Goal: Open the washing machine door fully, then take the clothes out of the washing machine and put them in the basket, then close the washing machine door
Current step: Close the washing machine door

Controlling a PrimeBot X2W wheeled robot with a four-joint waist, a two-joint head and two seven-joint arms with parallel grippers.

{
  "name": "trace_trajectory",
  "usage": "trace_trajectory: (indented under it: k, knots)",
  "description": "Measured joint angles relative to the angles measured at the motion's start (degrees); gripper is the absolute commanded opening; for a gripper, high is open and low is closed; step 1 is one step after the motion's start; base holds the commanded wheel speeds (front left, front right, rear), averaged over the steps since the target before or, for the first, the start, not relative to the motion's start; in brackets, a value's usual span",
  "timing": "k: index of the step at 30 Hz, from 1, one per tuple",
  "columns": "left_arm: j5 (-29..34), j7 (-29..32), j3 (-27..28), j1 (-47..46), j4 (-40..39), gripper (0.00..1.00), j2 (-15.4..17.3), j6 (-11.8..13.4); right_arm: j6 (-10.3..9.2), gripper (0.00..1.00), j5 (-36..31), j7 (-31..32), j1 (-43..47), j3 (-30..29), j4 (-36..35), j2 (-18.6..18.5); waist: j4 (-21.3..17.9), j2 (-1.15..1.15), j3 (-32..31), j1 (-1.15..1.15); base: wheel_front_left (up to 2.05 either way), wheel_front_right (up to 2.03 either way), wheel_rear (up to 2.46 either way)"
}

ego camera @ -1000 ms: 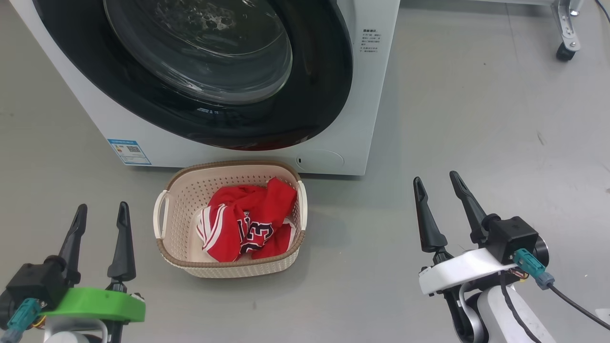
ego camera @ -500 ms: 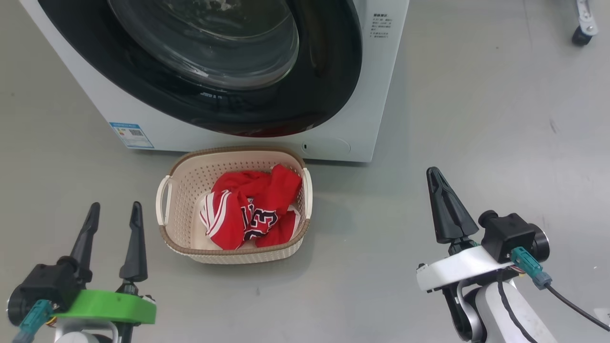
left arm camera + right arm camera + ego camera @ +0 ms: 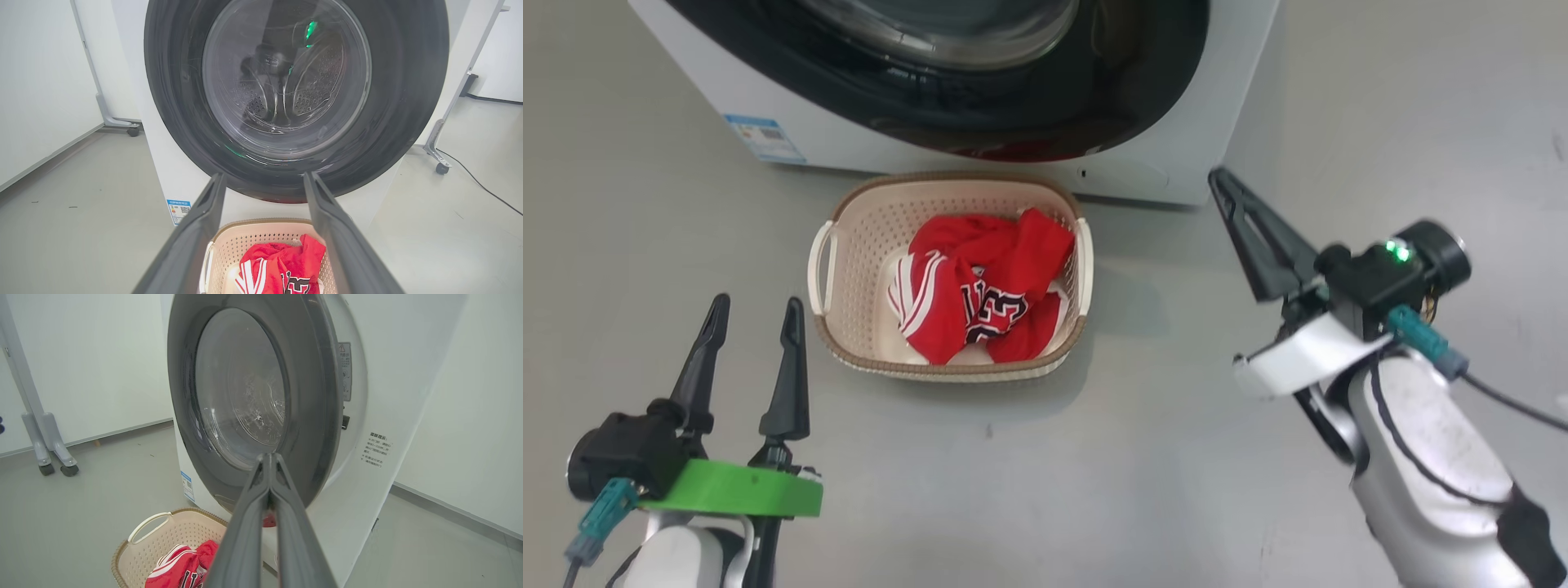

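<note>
The white washing machine (image 3: 1176, 122) stands at the top of the head view, its black-rimmed washing machine door (image 3: 1013, 122) swung over the front. In the right wrist view a narrow gap shows along the door's (image 3: 314, 396) latch side. The cream basket (image 3: 849, 245) sits on the floor just before the machine, with the red clothes (image 3: 988, 286) bunched inside. My left gripper (image 3: 756, 300) stands open and empty, left of the basket. My right gripper (image 3: 1217, 173) is shut on nothing, its tip near the machine's lower right corner. It (image 3: 269, 455) points at the door rim.
A blue sticker (image 3: 765, 137) marks the machine's lower left front. Wheeled frame legs stand beside the machine on either side (image 3: 439, 159) (image 3: 49, 457), and a black cable (image 3: 482, 183) runs over the grey floor. White walls stand behind.
My right gripper has shut and moved toward the machine's lower right corner. The head camera has shifted, so machine and basket sit higher in the picture. My left gripper stays open.
</note>
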Motion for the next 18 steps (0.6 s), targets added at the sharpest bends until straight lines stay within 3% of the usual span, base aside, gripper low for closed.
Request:
trace_trajectory:
  k: [18]
  knots:
    - [-0.7, 0.0, -2.0, -8.5, 1.7, 1.00, -3.4, -0.4, 1.40, 0.00, -0.1, 6.0, -18.4, -1.0, 6.4, -6.5, 9.9, 0.00, 11.1, 0.00, 0.00, 0.00, 0.00]
